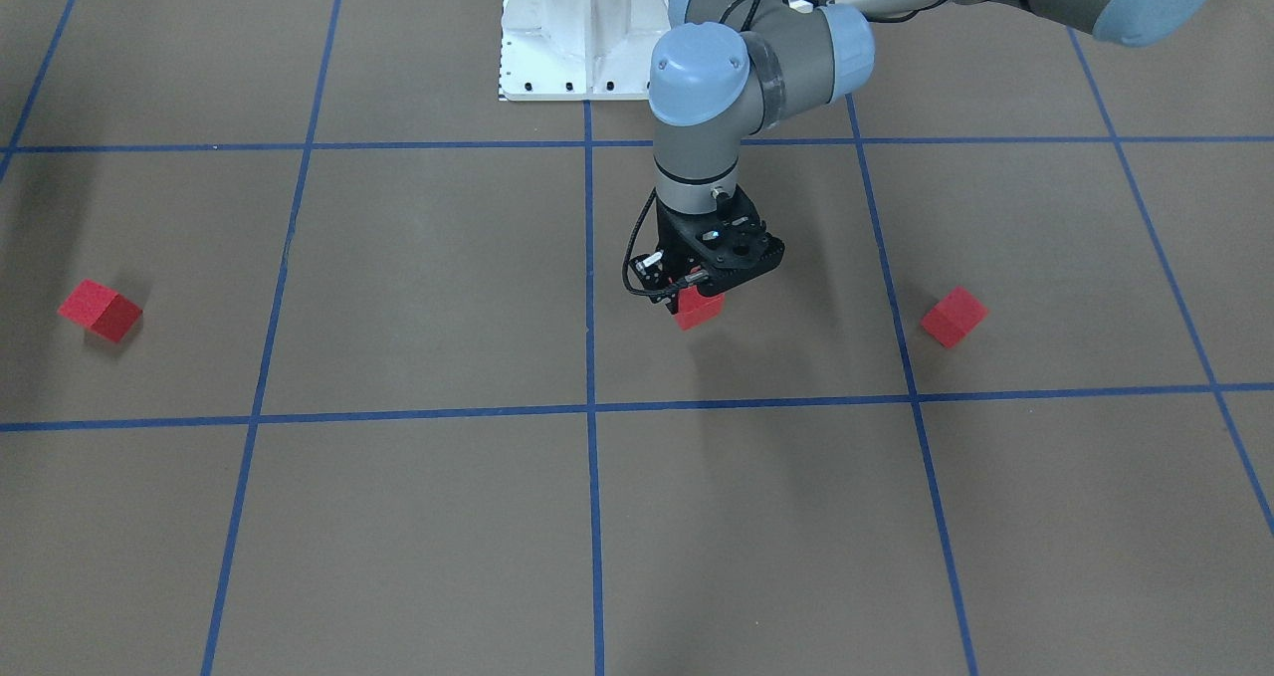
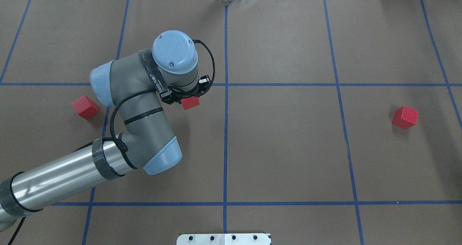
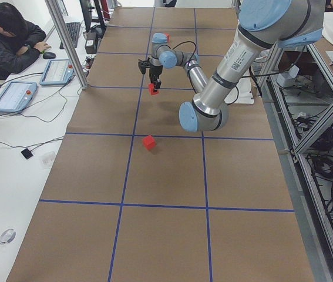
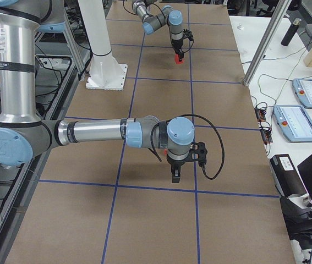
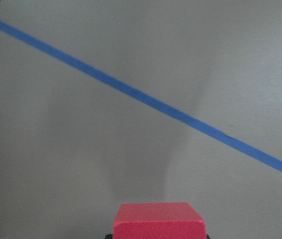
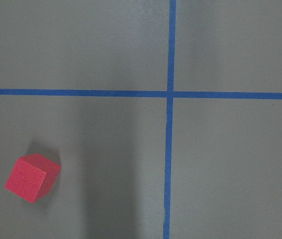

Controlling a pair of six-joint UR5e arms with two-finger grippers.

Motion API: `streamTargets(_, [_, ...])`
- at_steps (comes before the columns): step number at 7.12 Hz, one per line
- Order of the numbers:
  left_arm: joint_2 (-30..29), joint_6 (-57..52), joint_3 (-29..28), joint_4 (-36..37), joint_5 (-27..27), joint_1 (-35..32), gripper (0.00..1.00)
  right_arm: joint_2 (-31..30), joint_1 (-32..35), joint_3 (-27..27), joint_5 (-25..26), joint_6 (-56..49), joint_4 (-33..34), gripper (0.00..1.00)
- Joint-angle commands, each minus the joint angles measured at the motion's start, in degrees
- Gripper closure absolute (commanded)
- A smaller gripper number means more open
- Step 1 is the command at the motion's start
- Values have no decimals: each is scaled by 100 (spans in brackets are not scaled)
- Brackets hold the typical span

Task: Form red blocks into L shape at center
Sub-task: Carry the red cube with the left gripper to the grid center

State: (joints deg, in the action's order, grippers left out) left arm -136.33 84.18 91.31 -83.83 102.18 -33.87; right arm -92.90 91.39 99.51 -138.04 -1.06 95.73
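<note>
My left gripper (image 1: 700, 301) is shut on a red block (image 1: 700, 311) and holds it just above the brown surface. In the overhead view that held block (image 2: 190, 103) is a little left of the center crossing (image 2: 226, 84). The left wrist view shows its top (image 5: 158, 219) between the jaws. A second red block (image 2: 85, 107) lies further left, past the arm. A third red block (image 2: 405, 117) lies far right and also shows in the right wrist view (image 6: 31, 178). My right gripper (image 4: 176, 176) points down at the table's far right end; I cannot tell whether it is open or shut.
The robot's white base plate (image 2: 223, 239) sits at the near table edge. A person (image 3: 7, 35) sits at a side desk with tablets (image 3: 13, 95). A frame post (image 3: 66, 41) stands at that table edge. The right wrist view shows another tape crossing (image 6: 169, 93).
</note>
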Motion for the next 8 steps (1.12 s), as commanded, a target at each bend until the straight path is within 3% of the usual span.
streamTargets(1, [-637, -1005, -496, -123, -75, 21, 100, 0, 2, 7, -3, 1, -2, 1])
streamTargets(2, [-1041, -1165, -1405, -864, -75, 30, 100, 9, 2, 7, -12, 1, -2, 1])
streamTargets(3, [-1149, -1497, -1910, -1429, -197, 30, 100, 9, 2, 7, -3, -8, -2, 1])
streamTargets(8, [-1150, -1958, -2627, -2198, -321, 48, 100, 9, 2, -2, -3, 1, -2, 1])
